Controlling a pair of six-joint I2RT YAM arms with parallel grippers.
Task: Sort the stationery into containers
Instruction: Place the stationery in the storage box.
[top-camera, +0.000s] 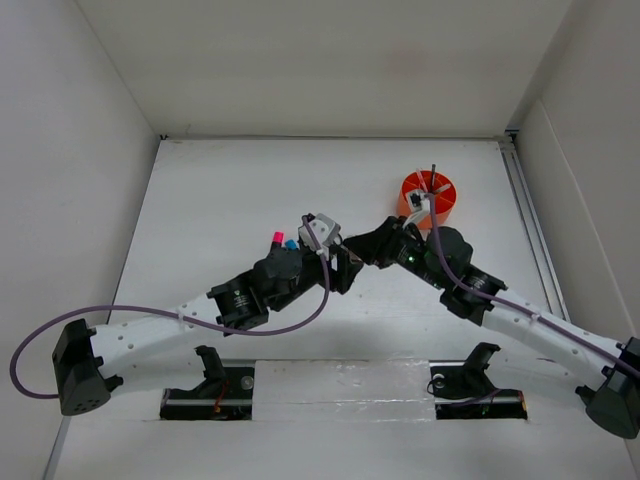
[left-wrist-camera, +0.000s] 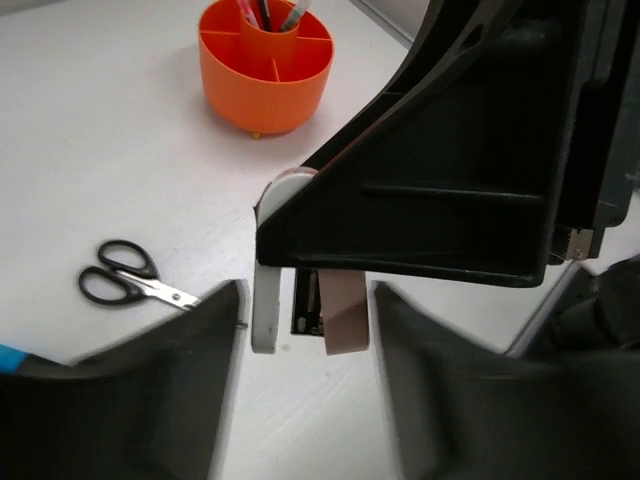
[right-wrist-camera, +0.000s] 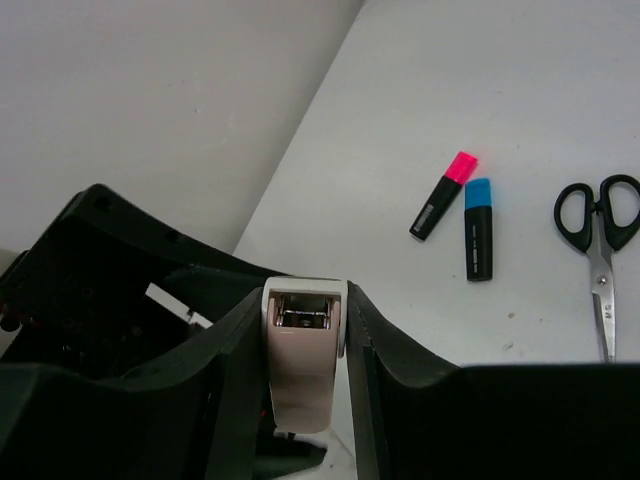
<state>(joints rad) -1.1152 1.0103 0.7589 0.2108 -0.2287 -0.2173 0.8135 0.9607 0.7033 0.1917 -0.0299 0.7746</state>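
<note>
Centrally, over the white worktop (top-camera: 230, 200), the two arms are pointed at each other, nose to nose, well short of the round orange organiser (top-camera: 428, 195), which is set towards the far right. The right tool (right-wrist-camera: 305, 300) is clenched on a beige-and-white stapler (right-wrist-camera: 303, 365), which is gripped by its sides between the black fingers; the stapler is held clear of the worktop. The left tool (left-wrist-camera: 308, 292) is spread wide, its fingers placed on either side of the stapler's end with a gap left on each side, so nothing is held by it. The black-handled scissors (left-wrist-camera: 130, 281) are laid flat on the worktop with blades closed, well apart from the organiser. Near them, in the right wrist view, the blue-capped highlighter (right-wrist-camera: 479, 228) and the pink-capped highlighter (right-wrist-camera: 443, 195) are laid side by side, close together but not touching. Thin pens (left-wrist-camera: 270, 12) are stood upright in the organiser's central tube.
</note>
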